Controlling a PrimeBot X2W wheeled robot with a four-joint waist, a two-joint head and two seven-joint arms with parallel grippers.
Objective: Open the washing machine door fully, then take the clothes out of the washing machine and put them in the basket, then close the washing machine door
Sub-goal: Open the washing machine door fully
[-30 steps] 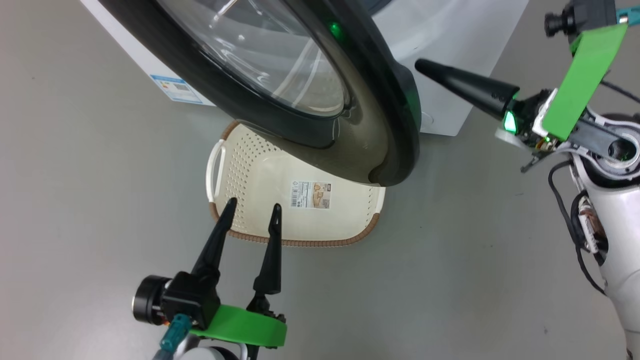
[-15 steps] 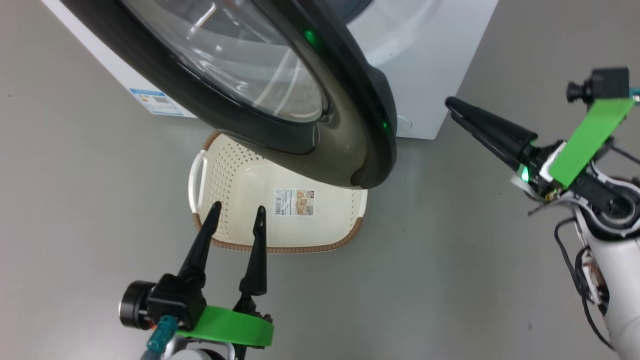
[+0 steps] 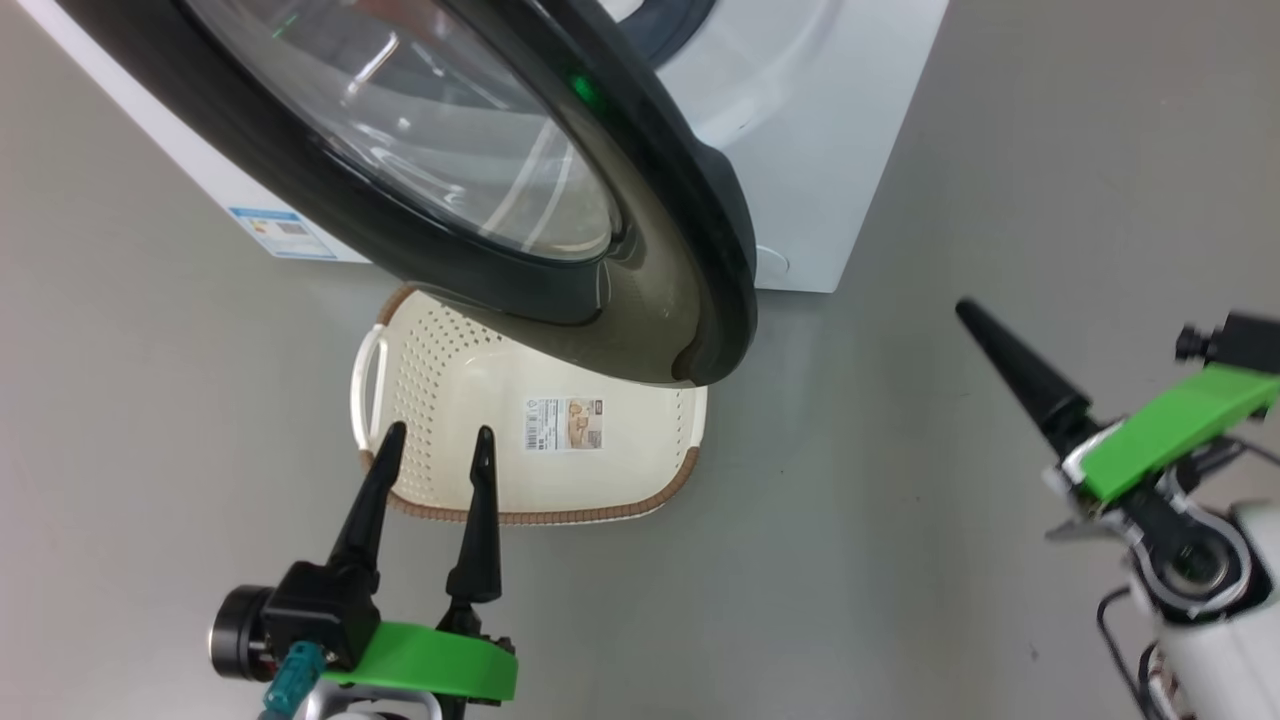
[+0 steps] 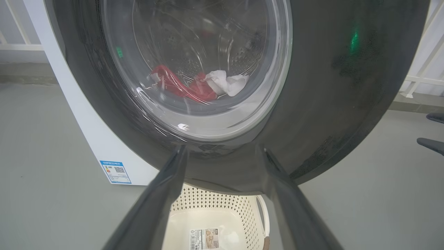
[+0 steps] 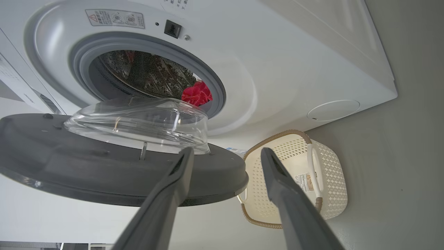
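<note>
**Left gripper [image 3: 437, 430] spread over basket; right gripper [image 3: 966, 312] spread, clear of door**

1. Left arm. The left gripper sits low at the robot's left. Its two long dark fingers point forward, with the tips over the near rim of the small cream-white perforated plastic basket [image 3: 560, 517]. The fingers stand apart and nothing is between them.

2. Right arm. The right gripper is at the robot's right, above the grey floor [image 3: 900, 450] and well apart from the door. Its fingers point up and to the left in the head view. In the right wrist view they stand spread with nothing between them.

3. Door. The large round washing machine door [image 3: 700, 250], with a glossy black rim and a bulging clear glass window [image 3: 420, 150], stands swung out from the big white boxy washing machine [image 3: 830, 150]. The grey gasket [image 5: 215, 86] and the steel drum [image 5: 145, 74] are exposed.

4. Clothes. The bright red fabric clothes [image 5: 196, 94] lie inside the drum at the lower edge of the opening. In the left wrist view, a white cloth piece [image 4: 225, 81] lies beside them, seen through the glass.

5. Basket. It stands on the floor in front of the machine. In the head view the door covers its far end. A paper label [image 3: 563, 423] lies on its bottom.
</note>
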